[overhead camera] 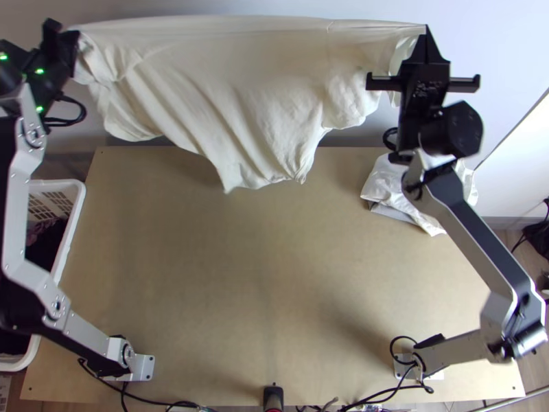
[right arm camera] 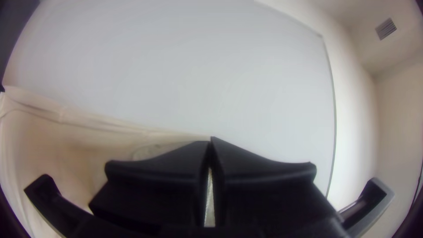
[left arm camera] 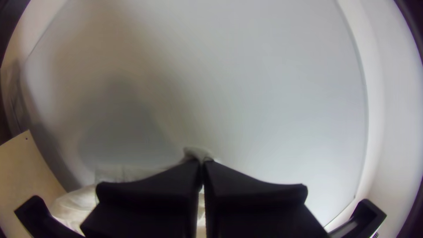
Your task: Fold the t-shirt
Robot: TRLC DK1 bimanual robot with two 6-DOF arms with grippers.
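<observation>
- While the cream t-shirt hangs by its upper edge over the wooden table's far side, lifting and stretching look done.
- The left gripper is clamped on its left end, the right gripper on its right end.
- Laying it flat and all folding seem left.

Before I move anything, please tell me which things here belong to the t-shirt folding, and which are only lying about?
For the job:
t-shirt, held up
left gripper
right gripper

Just lying about:
white basket beside the table
dark cloth inside it
crumpled white bundle, table's far right
</observation>
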